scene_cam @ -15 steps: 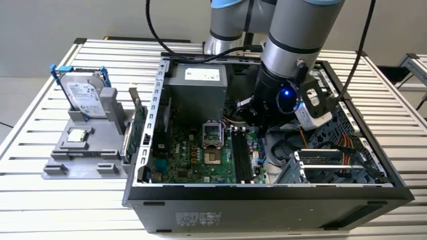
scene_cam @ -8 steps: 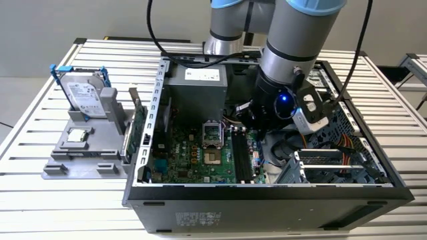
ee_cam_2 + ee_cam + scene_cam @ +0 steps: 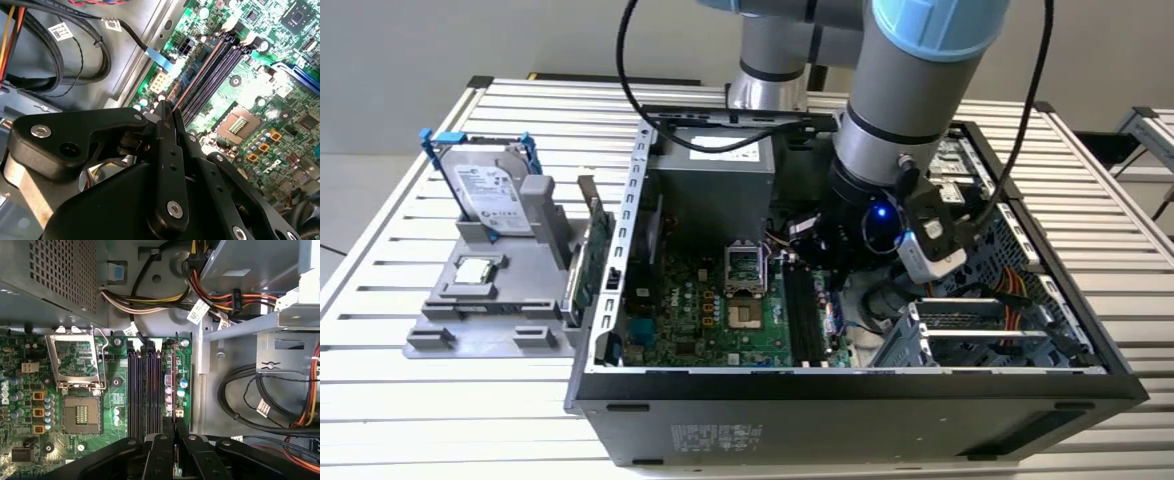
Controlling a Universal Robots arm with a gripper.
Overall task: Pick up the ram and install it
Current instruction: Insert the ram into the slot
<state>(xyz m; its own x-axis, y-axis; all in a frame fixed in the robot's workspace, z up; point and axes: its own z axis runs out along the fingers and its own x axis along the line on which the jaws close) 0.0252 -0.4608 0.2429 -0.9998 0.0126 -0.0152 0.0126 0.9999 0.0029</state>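
Reach: the arm (image 3: 907, 110) is seen coming down from the upper middle of the exterior view into the open computer case (image 3: 854, 410). Its upper part is cut off by the frame's top edge.
Grip: in both wrist views the black fingers of the gripper (image 3: 175, 426) (image 3: 164, 112) are pressed in on the ram, which is pinched between them.
Task piece: the ram (image 3: 174, 385) (image 3: 195, 76) is presented edge-on as a thin dark strip in the first wrist view. It is held at the outermost of the black memory slots (image 3: 145, 390), on the side away from the CPU socket (image 3: 80, 412).
Hidden: the ram's gripped end is covered by the fingers but one of its faces is seen at a slant in the second wrist view. Whether its lower edge is touching a slot cannot be told.
Blocked: right of centre in the exterior view, part of the motherboard (image 3: 687, 310) is covered by the wrist.
Labels: white tags (image 3: 198, 311) are seen on the cables (image 3: 165, 297). A white sticker is carried by the hard drive (image 3: 491, 190) at the exterior view's upper left, and another is seen on the case's front wall at lower centre. None of the print can be made out.
Side stand: a grey fixture (image 3: 480, 320) is set on the slatted table (image 3: 400, 400) at the exterior view's left, with a green card (image 3: 594, 265) upright between it and the case.
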